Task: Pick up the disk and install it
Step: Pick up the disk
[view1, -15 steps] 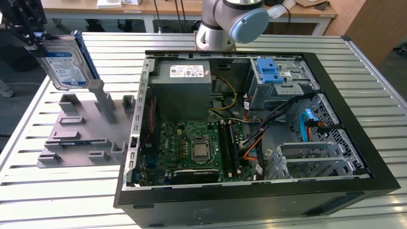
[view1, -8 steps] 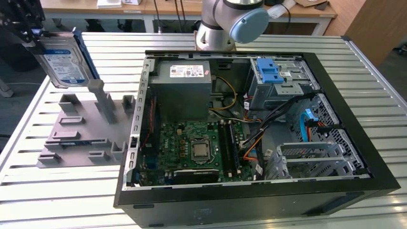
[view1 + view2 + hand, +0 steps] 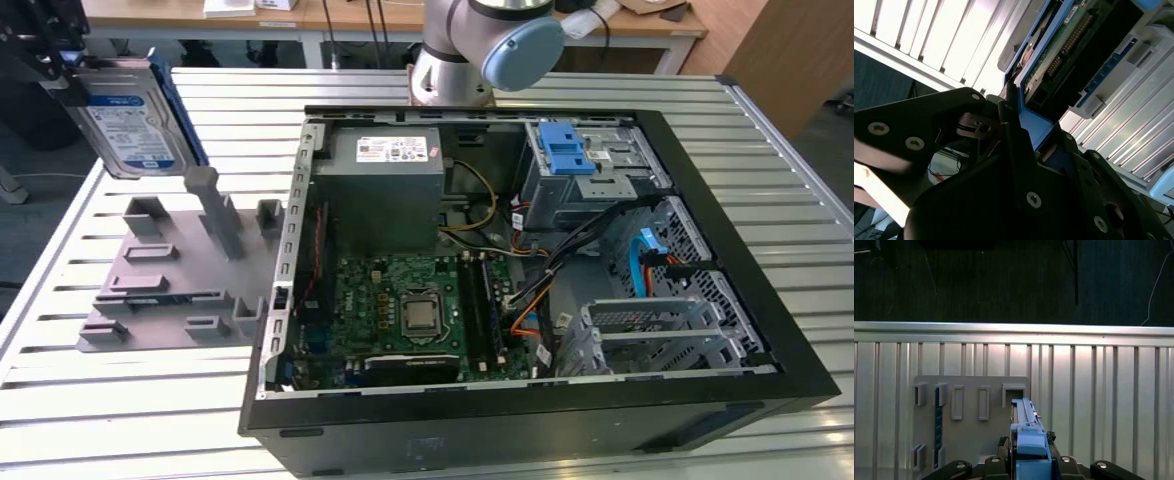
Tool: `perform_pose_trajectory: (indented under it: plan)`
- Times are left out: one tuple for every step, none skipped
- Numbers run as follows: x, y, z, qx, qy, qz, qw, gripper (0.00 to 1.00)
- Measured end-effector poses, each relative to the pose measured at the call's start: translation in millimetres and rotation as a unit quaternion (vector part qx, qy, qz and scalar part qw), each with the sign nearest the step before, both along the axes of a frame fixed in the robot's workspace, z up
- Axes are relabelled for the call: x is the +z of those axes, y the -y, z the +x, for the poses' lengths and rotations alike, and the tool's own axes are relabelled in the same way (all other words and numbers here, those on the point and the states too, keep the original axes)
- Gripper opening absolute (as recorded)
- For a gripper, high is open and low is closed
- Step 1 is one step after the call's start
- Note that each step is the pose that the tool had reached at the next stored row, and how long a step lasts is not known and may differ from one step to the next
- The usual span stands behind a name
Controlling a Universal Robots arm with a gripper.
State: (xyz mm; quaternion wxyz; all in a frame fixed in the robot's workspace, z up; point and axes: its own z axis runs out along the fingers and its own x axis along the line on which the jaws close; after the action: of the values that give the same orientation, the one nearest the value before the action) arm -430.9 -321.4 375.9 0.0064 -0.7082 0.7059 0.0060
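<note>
Your gripper [image 3: 1016, 120] clamps the disk [image 3: 127, 120] by its blue frame, hanging it upright, apparently to clear the grey holder [image 3: 167, 275].

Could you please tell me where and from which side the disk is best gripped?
Across its two broad faces at the upper end, coming from above, as the hand holds the disk now. It hangs upright as a thin slab, so the flat faces should give a firm hold and leave the lower end free.
</note>
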Motion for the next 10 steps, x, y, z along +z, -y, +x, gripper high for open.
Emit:
perform_pose_trajectory:
  plan:
    - [0.8, 0.0, 0.0, 0.0, 0.0, 0.0, 1.0, 0.37]
    - [1.3, 0.0, 0.0, 0.0, 0.0001, 0.0, 1.0, 0.37]
    - [1.3, 0.0, 0.0, 0.0, 0.0001, 0.0001, 1.0, 0.37]
    - [1.3, 0.0, 0.0, 0.0, 0.0001, 0.0001, 1.0, 0.37]
    - [1.4, 0.0, 0.0, 0.0, 0.0001, 0.0002, 1.0, 0.37]
    - [1.4, 0.0, 0.0, 0.0, 0.0, 0.0002, 1.0, 0.37]
    - [1.5, 0.0, 0.0, 0.0, 0.0, 0.0002, 1.0, 0.37]
    - [1.5, 0.0, 0.0, 0.0, -0.0001, 0.0003, 1.0, 0.37]
    - [1.5, 0.0, 0.0, 0.0, 0.0, 0.0003, 1.0, 0.37]
    - [1.5, 0.0, 0.0, 0.0, 0.0, 0.0004, 1.0, 0.37]
